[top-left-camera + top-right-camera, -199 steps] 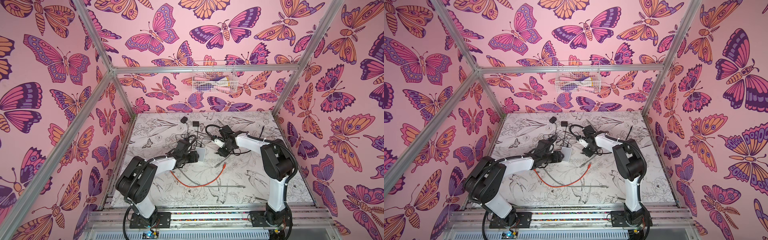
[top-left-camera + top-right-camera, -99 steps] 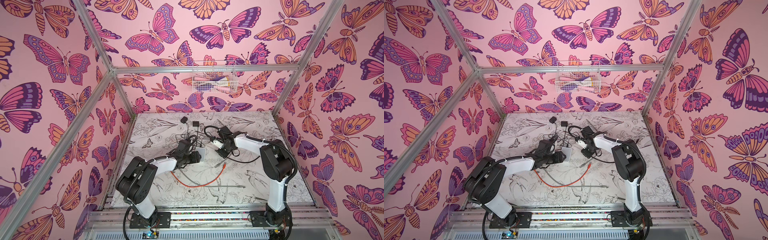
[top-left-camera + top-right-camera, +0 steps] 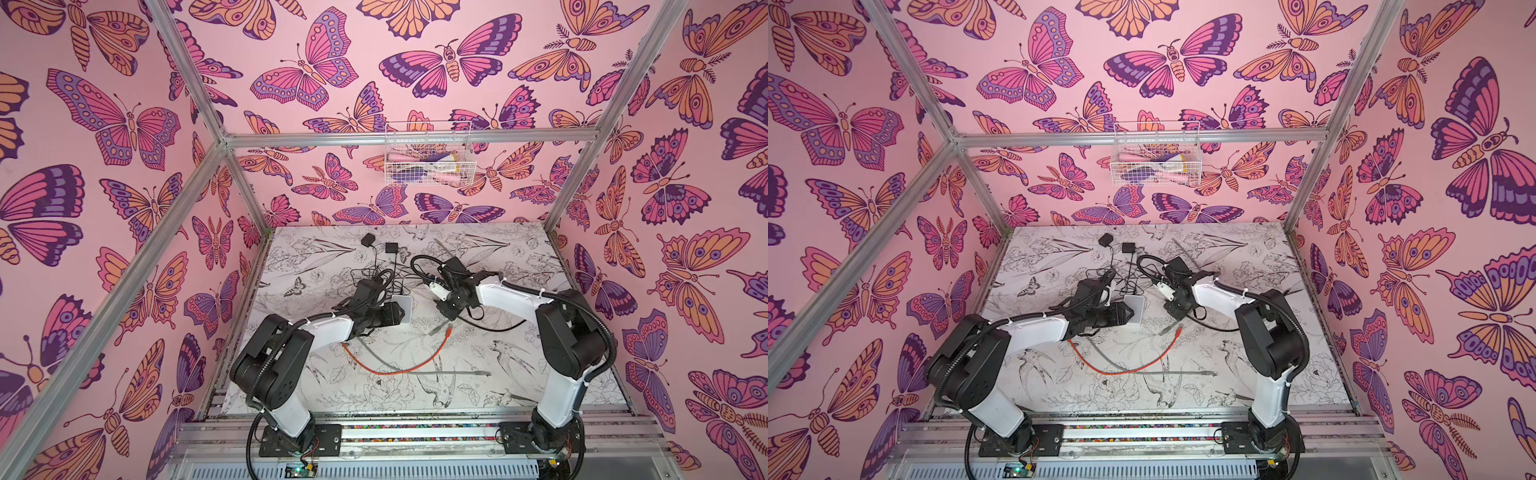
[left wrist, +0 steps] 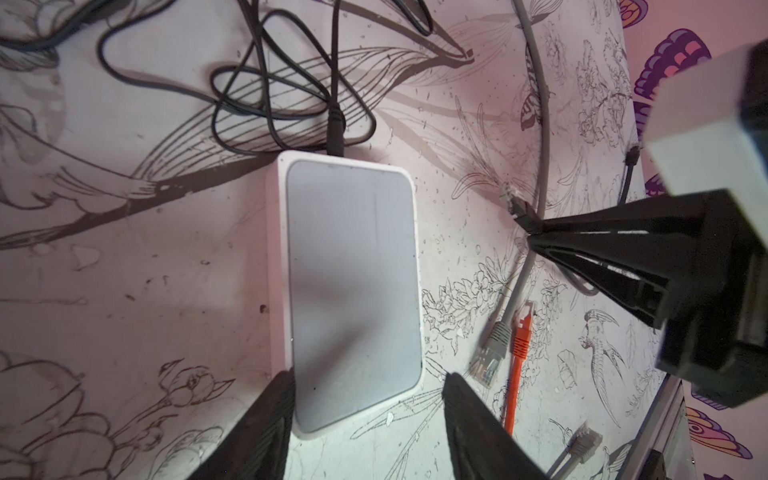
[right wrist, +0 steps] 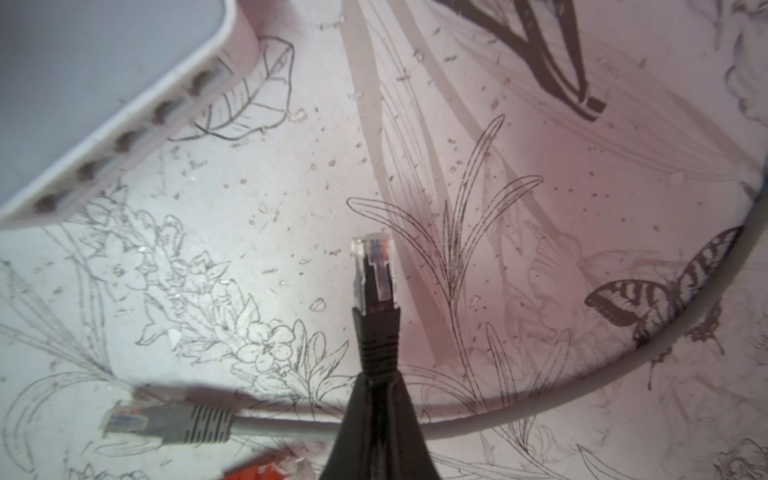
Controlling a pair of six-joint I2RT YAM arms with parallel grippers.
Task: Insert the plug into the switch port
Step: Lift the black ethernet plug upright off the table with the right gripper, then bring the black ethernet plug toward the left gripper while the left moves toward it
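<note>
Robotics lab test cell. Enclosed by an aluminium-profile frame (image 3: 291, 140) with butterfly-print panels (image 3: 124, 124) as walls. Fitted with a left arm (image 3: 286, 361) and a right arm (image 3: 569, 340) bolted to a base rail (image 3: 415, 434), exposed circuit board (image 3: 298, 471) at the front edge. Floored with a floral-print table (image 3: 519, 257) carrying a switch (image 3: 403, 305) and loose patch cables (image 3: 395, 371). Wire basket (image 3: 428, 153) hung on the back wall.

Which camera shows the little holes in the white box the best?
The right wrist view: the ports line the side of the switch, close and facing the camera. The left wrist view shows only its flat top; in both top views it is a small white shape, ports too small to see.
</note>
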